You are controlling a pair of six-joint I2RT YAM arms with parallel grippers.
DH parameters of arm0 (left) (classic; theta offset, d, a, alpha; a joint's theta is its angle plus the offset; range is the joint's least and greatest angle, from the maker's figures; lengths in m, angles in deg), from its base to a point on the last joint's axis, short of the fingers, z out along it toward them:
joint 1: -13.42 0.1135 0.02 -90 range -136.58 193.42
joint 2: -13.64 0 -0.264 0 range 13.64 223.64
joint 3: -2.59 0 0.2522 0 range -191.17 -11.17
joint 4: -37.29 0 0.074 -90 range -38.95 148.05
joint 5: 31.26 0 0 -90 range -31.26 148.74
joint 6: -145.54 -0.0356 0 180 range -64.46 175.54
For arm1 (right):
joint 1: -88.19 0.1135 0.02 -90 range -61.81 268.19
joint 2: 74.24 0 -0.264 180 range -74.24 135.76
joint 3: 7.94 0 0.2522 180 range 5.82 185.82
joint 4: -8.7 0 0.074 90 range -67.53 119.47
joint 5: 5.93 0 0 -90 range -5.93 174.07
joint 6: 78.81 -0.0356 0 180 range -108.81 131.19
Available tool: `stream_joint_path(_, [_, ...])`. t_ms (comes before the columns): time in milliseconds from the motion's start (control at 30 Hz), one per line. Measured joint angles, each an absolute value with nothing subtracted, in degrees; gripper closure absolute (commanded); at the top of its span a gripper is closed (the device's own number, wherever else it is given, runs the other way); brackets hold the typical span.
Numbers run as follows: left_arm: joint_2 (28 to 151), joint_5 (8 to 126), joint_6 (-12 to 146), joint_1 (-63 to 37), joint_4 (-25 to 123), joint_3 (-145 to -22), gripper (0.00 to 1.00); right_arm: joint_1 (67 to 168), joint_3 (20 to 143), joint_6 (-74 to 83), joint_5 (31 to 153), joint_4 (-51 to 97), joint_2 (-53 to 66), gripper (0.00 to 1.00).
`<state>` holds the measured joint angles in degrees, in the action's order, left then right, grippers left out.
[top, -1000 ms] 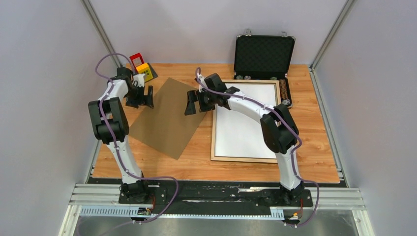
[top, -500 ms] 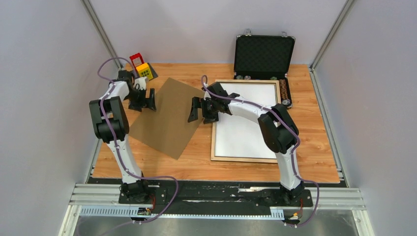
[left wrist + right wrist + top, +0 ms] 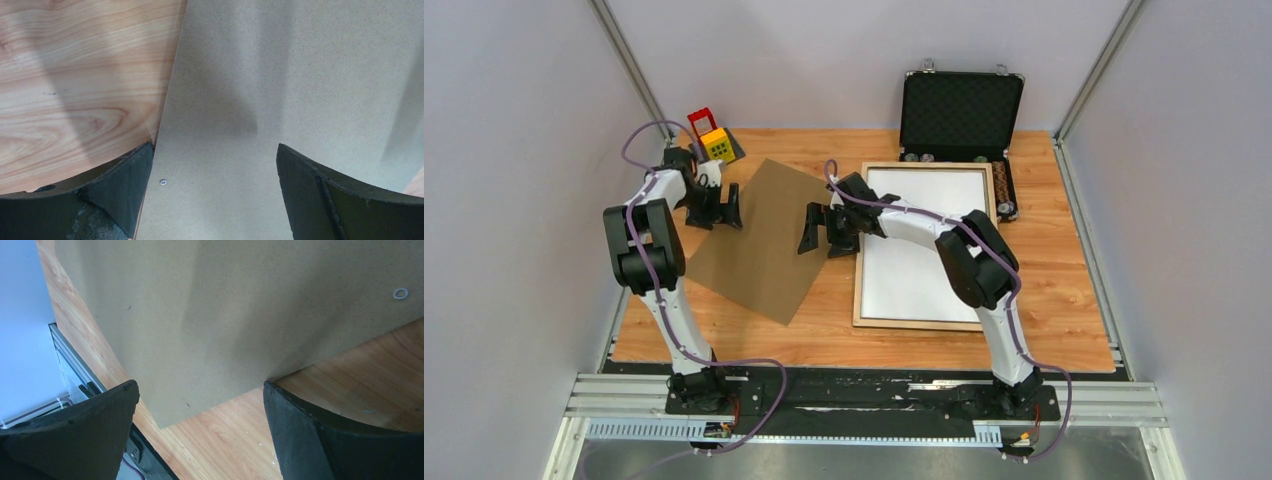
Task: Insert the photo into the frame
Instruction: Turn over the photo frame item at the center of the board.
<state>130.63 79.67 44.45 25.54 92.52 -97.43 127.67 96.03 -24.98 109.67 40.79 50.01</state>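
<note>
Nearest, the frame point(image 3: 919, 324) lies flat on the desk point(image 3: 1049, 330), pale face up, a white sheet point(image 3: 924, 275) filling it. Left of it lies a brown board point(image 3: 759, 250). Both claws are spread above this board: the left claw point(image 3: 716, 212) over its far-left edge, the right claw point(image 3: 826, 232) over its right corner. Farthest stands an open black case point(image 3: 961, 110).

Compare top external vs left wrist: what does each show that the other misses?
Top external only: the frame with a white sheet lying in it, the black case, and the right gripper, open over the board's right edge. Left wrist only: a small metal ring near the board's edge. Both: the brown board, the wooden table, and the left gripper, open over the board's edge.
</note>
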Motion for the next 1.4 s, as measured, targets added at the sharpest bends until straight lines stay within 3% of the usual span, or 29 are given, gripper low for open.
stream_joint_path(833, [118.76,81.88,40.42,28.36,92.17,-81.15,0.00,127.87,101.63,-20.26,104.58,45.14,52.91,0.00])
stream_joint_path(1400, [119.57,77.70,46.76,28.99,88.78,-89.60,0.00,128.52,101.78,-16.67,99.99,45.10,52.63,0.00])
